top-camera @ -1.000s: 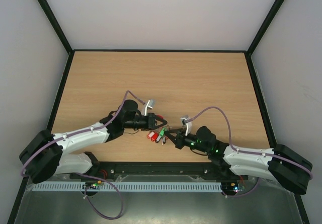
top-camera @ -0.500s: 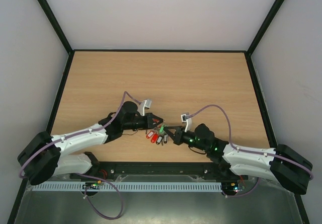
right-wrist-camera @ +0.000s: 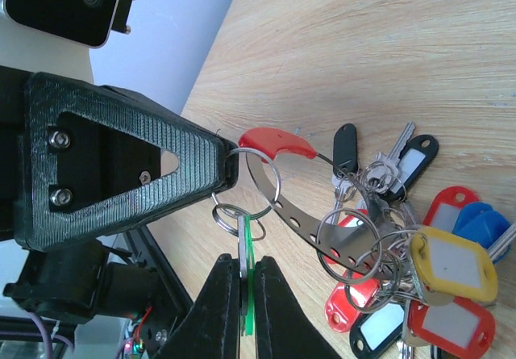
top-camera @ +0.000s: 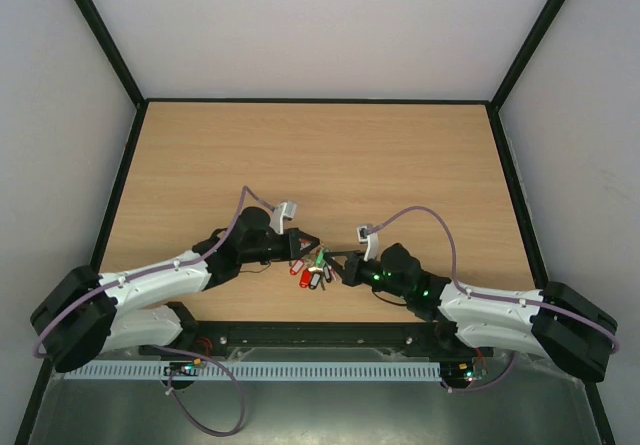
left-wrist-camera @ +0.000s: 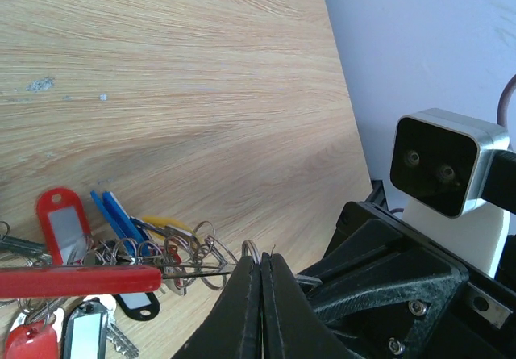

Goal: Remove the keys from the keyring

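Note:
The keys (top-camera: 312, 270) hang in a cluster with red, blue, black, yellow and green tags between my grippers. In the left wrist view the keyring's red sleeve (left-wrist-camera: 81, 281) runs left from my left gripper (left-wrist-camera: 261, 256), which is shut on a silvery loop of the keyring (right-wrist-camera: 256, 180). My right gripper (right-wrist-camera: 245, 260) is shut on a green-tagged key (right-wrist-camera: 248, 250) that hangs by a small split ring from that loop. In the top view the left gripper (top-camera: 305, 243) and the right gripper (top-camera: 340, 265) almost touch above the cluster.
A perforated metal strip (right-wrist-camera: 310, 226) and several small split rings tangle with the tagged keys (right-wrist-camera: 419, 286). The wooden table (top-camera: 320, 155) has black edges and white walls around it. The arm bases stand along the near edge.
Both grippers have moved only slightly. The key cluster has shifted with them and now hangs bunched between the two.

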Robot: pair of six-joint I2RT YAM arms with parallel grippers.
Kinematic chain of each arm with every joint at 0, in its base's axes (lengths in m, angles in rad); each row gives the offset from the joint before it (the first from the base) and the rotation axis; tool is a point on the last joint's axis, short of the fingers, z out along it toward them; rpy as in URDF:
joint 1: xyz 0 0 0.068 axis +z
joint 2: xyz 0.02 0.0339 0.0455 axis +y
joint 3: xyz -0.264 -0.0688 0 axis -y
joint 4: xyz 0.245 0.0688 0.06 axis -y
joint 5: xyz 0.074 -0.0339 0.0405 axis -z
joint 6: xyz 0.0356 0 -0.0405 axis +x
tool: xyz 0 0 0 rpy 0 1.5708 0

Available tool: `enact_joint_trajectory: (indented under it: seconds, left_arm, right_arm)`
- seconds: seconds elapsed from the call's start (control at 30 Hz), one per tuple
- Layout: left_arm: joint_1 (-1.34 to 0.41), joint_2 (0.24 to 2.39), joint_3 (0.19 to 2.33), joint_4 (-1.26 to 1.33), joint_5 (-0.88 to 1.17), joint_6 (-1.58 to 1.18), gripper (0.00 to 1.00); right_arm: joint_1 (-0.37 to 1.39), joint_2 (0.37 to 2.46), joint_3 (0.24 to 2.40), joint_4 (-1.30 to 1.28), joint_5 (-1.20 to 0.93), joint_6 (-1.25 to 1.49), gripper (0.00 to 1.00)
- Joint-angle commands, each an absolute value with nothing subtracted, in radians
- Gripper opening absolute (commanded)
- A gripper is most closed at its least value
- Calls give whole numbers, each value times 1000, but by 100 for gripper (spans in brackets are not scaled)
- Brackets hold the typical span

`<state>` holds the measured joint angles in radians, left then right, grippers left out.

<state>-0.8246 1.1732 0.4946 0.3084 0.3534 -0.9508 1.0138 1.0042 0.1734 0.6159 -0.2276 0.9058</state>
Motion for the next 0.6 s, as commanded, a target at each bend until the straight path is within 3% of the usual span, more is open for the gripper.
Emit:
enact_joint_trajectory:
  seconds: [0.0,0.57]
  left_arm:
    - [-828,1134,465,358,327,-966,2]
    - [-828,1099,392,492,319,-960,2]
  right_arm:
    - [1015,1004,192,620,-221,942,2]
    - [1015,991,173,683,-279,1032,2]
